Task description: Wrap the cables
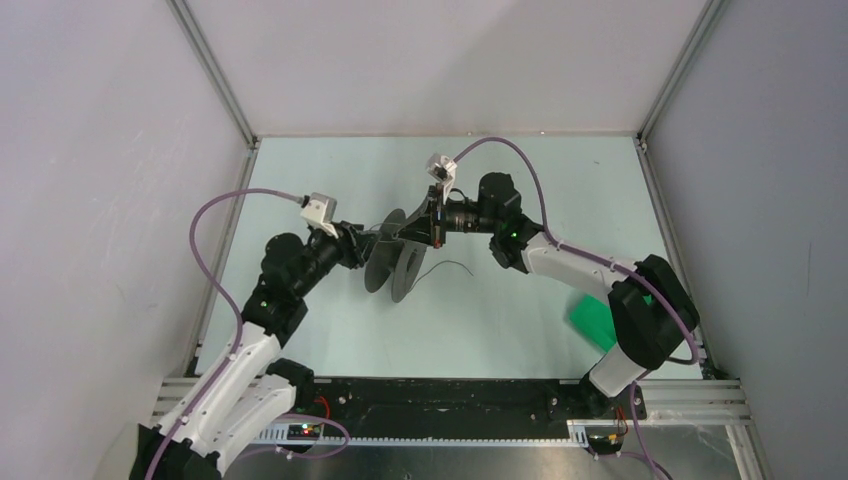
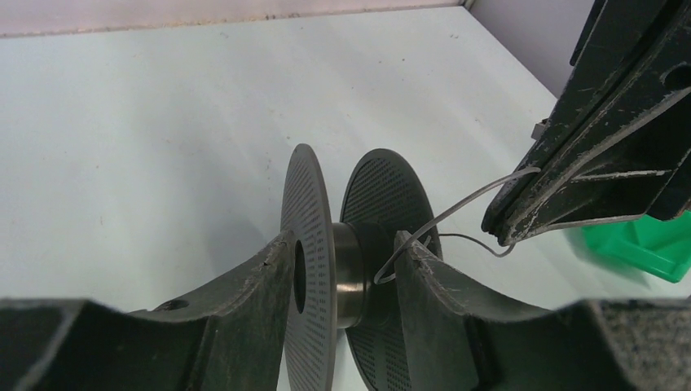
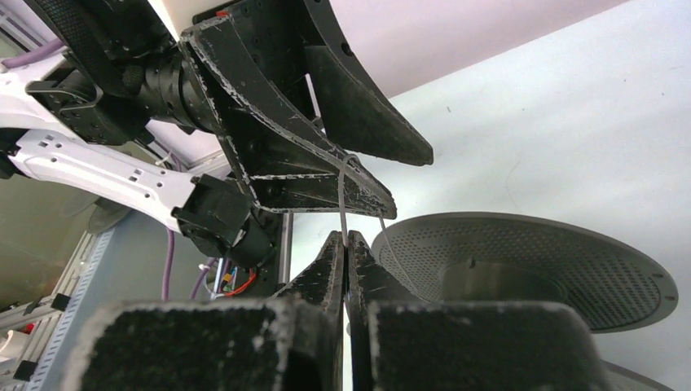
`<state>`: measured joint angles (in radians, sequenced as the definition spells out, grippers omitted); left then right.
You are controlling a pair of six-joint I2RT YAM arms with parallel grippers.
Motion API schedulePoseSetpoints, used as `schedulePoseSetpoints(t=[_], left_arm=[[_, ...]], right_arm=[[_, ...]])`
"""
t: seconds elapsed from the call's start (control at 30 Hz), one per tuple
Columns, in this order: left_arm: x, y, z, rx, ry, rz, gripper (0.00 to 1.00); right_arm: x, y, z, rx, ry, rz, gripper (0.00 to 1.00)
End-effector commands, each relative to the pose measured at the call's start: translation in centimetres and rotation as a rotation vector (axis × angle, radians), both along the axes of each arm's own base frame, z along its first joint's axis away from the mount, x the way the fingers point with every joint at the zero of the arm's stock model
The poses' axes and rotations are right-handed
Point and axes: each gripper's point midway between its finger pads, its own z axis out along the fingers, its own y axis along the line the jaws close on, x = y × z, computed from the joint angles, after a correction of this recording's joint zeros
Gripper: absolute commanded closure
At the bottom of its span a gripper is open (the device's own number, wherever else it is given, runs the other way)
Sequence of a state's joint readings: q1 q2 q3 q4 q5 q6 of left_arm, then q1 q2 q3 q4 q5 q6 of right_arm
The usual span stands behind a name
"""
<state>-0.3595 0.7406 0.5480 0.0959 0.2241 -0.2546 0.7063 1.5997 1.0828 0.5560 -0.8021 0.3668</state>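
The dark grey round spool [image 1: 398, 265] stands on edge above the table centre. My left gripper [image 1: 372, 243] is part open near it. In the left wrist view its fingers [image 2: 244, 301] stand apart in front of the near flange [image 2: 308, 244] and hub. The hair-fine grey wire [image 2: 464, 204] runs from the hub up to my right gripper [image 2: 505, 232], which is shut on it. In the right wrist view the wire [image 3: 341, 195] enters the closed fingertips of my right gripper [image 3: 345, 238], beside one spool flange [image 3: 530, 261]. A loose wire tail [image 1: 447, 267] curves over the table to the right of the spool.
A green bin [image 1: 592, 320] lies at the right near my right arm's base and also shows in the left wrist view [image 2: 644, 244]. Grey walls with metal frame posts enclose the pale table [image 1: 330, 160]. Thick purple arm cords arch over both arms.
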Motion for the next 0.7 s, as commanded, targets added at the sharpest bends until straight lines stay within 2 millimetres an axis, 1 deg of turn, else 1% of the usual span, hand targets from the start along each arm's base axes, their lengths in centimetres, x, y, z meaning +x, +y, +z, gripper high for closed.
schedulePoseSetpoints(t=[0.0,0.1,0.13,0.3,0.4,0.43,0.53,0.67], left_arm=[[0.6,0.5,-1.2,0.017,0.033,0.041,0.47],[0.8,0.6,-2.6,0.054,0.076,0.049,0.47],[0.8,0.6,-2.6,0.064,0.078,0.045,0.47],[0.9,0.4,-4.2,0.116,0.120,0.048,0.47],[1.2,0.3,-4.6,0.146,0.126,0.056,0.48],[1.0,0.3,-5.1,0.162,0.146,0.056,0.48],[1.1,0.4,-5.7,0.182,0.162,0.067,0.48],[1.5,0.3,-6.1,0.196,0.173,0.074,0.50]], right_arm=[[0.6,0.0,-0.7,0.009,0.007,0.006,1.00],[0.9,0.1,-1.6,0.002,0.024,0.007,1.00],[0.9,0.1,-1.7,0.001,0.027,0.007,1.00],[1.1,0.3,-2.7,-0.011,0.046,0.017,1.00],[1.1,0.3,-3.2,-0.018,0.051,0.017,1.00],[1.1,0.3,-3.4,-0.022,0.054,0.016,1.00],[1.1,0.2,-3.7,-0.026,0.056,0.015,1.00],[1.1,0.1,-4.3,-0.033,0.069,0.016,1.00]])
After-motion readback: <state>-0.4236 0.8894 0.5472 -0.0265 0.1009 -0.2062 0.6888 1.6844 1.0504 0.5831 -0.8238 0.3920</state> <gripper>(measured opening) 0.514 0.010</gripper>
